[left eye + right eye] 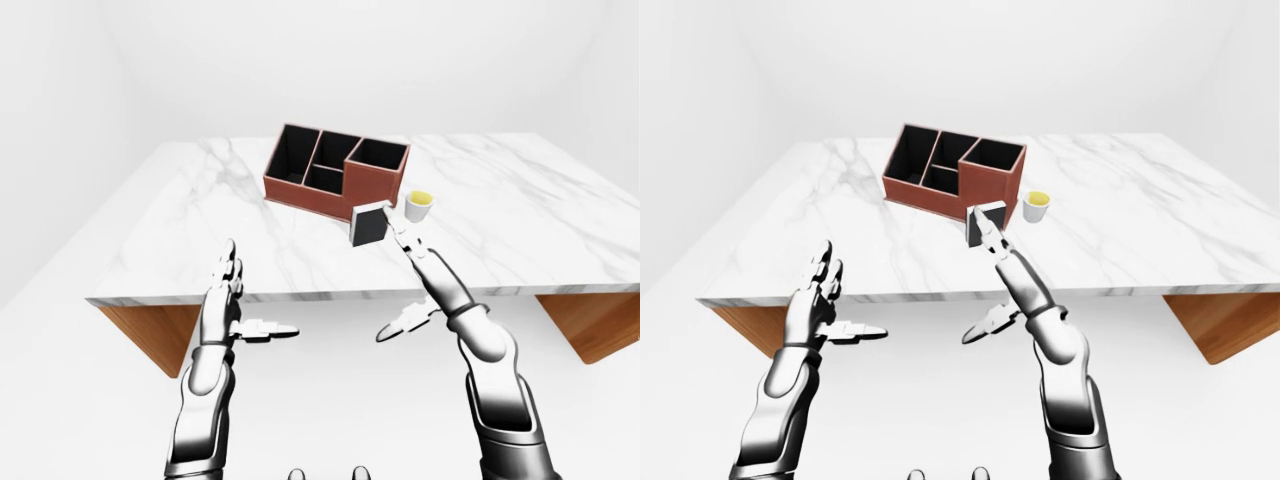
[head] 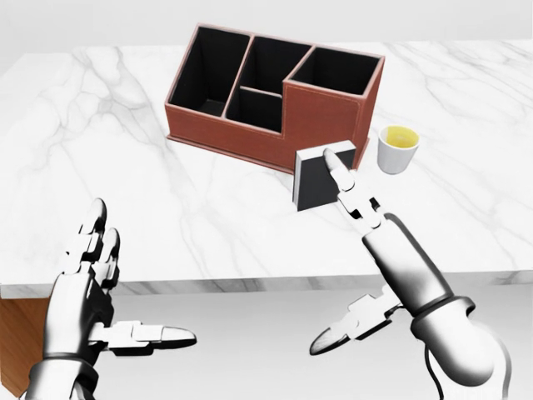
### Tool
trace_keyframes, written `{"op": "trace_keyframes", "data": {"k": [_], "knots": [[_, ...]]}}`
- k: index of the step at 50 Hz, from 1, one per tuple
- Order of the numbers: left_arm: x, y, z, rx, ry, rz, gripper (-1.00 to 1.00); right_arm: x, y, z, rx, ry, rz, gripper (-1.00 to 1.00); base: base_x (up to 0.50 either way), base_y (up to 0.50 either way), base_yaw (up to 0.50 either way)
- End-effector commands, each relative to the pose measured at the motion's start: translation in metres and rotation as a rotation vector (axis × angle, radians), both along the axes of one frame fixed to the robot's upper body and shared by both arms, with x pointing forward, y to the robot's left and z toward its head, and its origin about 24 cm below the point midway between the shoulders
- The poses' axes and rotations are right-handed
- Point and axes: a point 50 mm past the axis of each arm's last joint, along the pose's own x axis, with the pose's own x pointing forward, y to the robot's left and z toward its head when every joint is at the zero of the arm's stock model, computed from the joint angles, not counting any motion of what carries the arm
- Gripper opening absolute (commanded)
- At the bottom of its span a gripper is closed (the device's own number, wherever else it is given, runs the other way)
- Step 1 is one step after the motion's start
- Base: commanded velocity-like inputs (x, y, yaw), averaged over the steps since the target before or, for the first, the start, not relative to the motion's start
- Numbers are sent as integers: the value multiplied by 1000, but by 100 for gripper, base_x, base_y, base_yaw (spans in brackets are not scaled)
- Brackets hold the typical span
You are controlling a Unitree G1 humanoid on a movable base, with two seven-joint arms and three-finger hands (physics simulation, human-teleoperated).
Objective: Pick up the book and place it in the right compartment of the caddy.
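The book [image 2: 313, 182], dark-covered with a pale edge, stands upright on the marble table [image 2: 166, 200], just below the caddy's taller right part in the head view. The caddy [image 2: 325, 112] is red-brown with black compartments; its right compartment [image 2: 337, 71] is empty. My right hand [image 2: 360, 218] is open, its long fingers [image 2: 341, 177] stretched up against the book's right edge and its thumb spread low, off the table. I cannot tell whether the fingers touch the book. My left hand [image 2: 125, 292] is open and empty at the lower left, by the table's near edge.
A small white cup [image 2: 398, 148] with yellow contents stands just right of the caddy and the book. The table rests on wooden supports [image 1: 150, 330]. White floor and walls surround it.
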Motion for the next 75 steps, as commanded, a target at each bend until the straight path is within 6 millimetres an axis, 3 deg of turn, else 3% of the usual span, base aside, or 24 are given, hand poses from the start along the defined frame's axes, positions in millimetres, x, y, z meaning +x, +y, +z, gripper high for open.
{"op": "trace_keyframes", "data": {"k": [1, 19, 47, 75], "knots": [[0, 4, 9, 6, -28, 11, 100, -4, 2, 18, -126, -54, 32, 100, 31, 0, 0], [-5, 7, 30, -7, -110, 19, 100, -10, 6, 36, -313, -96, 52, 100, 31, 0, 0], [-2, 5, 30, -15, -107, 8, 100, -29, 3, 87, -543, -325, -114, 100, 31, 0, 0], [-4, 5, 28, -4, -101, 15, 100, -41, 5, 91, -553, -364, -146, 100, 24, 0, 0]]}}
